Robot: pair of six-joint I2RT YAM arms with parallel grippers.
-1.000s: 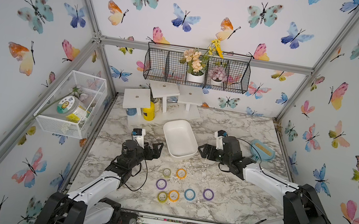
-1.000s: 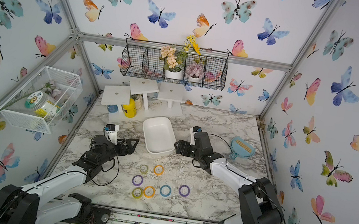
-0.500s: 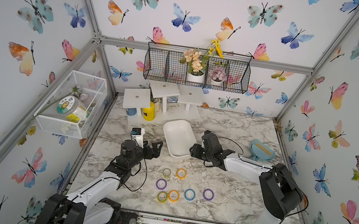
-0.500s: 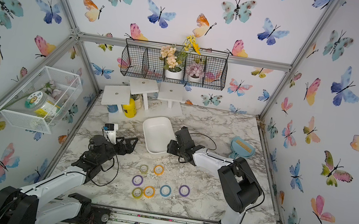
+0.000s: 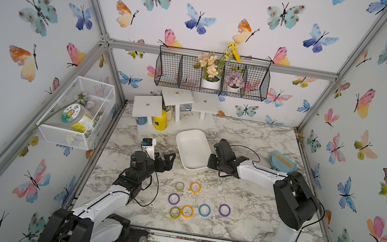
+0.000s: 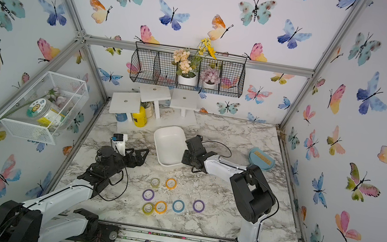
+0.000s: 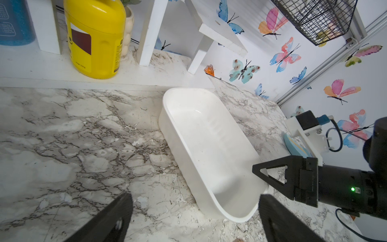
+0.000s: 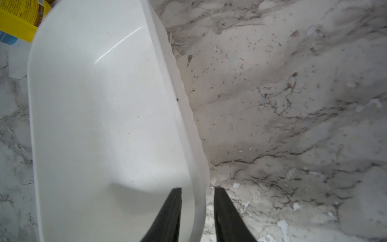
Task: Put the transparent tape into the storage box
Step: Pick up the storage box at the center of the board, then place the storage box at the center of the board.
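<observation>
The storage box, a shallow white tub, lies empty mid-table and also shows in the other top view. My right gripper straddles its right wall near the front corner. One finger is inside and one outside, each with a thin gap to the wall. In both top views the right gripper sits at that corner. My left gripper is open and empty, facing the box's near end from the left. The transparent tape, a pale clear-looking roll, lies on the marble in front of the box.
Several coloured tape rolls lie around it: orange, purple, blue, yellow-green. A yellow bottle and white stands are behind the box. A blue brush lies at the right. The white mesh basket hangs on the left wall.
My right arm has swung left from the open table to the box's right wall, and its jaws have narrowed around that wall. The left arm has not moved.
</observation>
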